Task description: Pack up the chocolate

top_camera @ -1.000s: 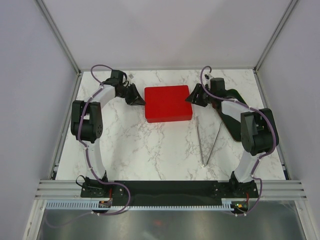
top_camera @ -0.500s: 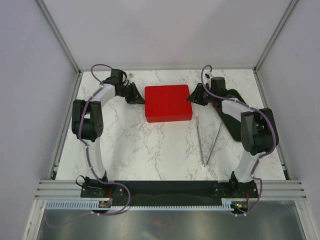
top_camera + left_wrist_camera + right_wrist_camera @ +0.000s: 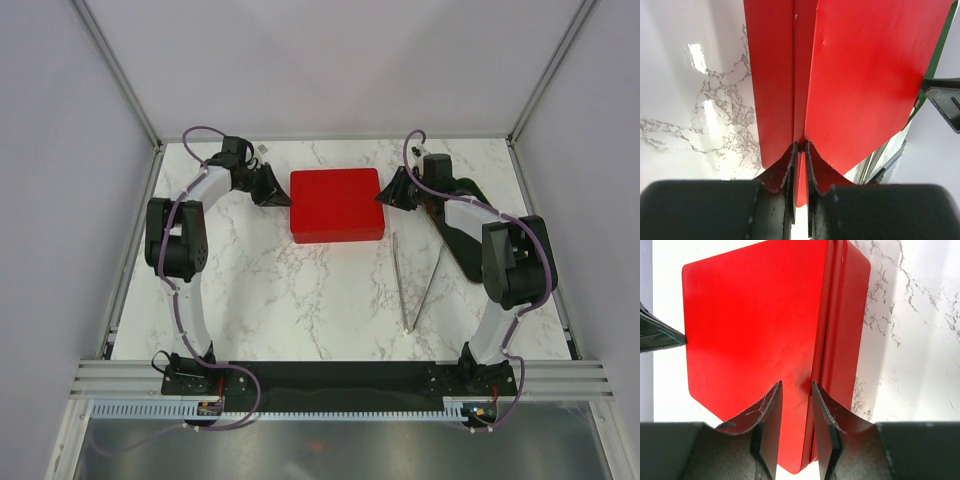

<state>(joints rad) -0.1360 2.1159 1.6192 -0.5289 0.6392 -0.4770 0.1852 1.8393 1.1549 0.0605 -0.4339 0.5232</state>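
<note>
The red box (image 3: 336, 205) lies closed with its lid on at the table's middle back; it also fills the left wrist view (image 3: 865, 75) and the right wrist view (image 3: 755, 320). No chocolate shows in any view. My left gripper (image 3: 283, 197) is at the box's left edge, and its jaws (image 3: 800, 147) are pinched on the thin rim of the lid. My right gripper (image 3: 386, 195) is at the box's right edge. Its jaws (image 3: 797, 387) stand a little apart over the lid's edge, and nothing is pinched between them.
Metal tongs (image 3: 415, 280) lie open on the marble to the right of the box. A dark tray (image 3: 462, 240) sits under the right arm at the right side. A small object (image 3: 262, 150) lies at the back left by the wall.
The box has hardly moved. Both grippers have stayed at its edges and shifted a little.
</note>
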